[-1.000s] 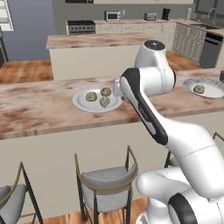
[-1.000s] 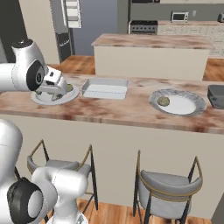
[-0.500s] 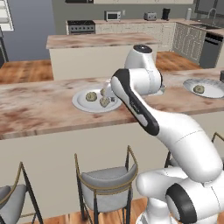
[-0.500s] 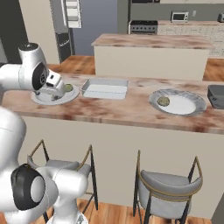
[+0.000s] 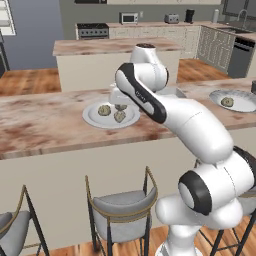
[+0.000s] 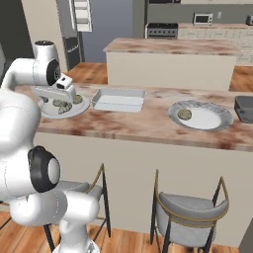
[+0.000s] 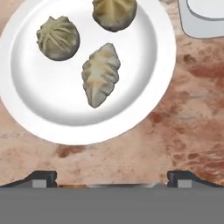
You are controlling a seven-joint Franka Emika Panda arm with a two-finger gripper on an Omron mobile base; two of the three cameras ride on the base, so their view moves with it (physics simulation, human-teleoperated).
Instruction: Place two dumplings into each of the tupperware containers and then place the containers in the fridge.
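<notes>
On the left of the bench (image 6: 148,123) sits a round white plate (image 7: 144,109) carrying three dumplings (image 7: 101,74): a round one (image 7: 58,37), a second round one at the rim (image 7: 114,13), and a long pleated one between them, all lying apart from each other. The gripper (image 6: 66,91) hangs just above this plate with its jaws spread wide and nothing in them, apparently lining up for a first pick. Just to the right stands an empty tupperware container (image 6: 118,99), close enough for a short carry. Further right, a second plate (image 6: 201,115) holds one more dumpling (image 6: 185,114). A dark tray (image 6: 245,107) sits at the far right edge; whether it is the second container I cannot tell.
</notes>
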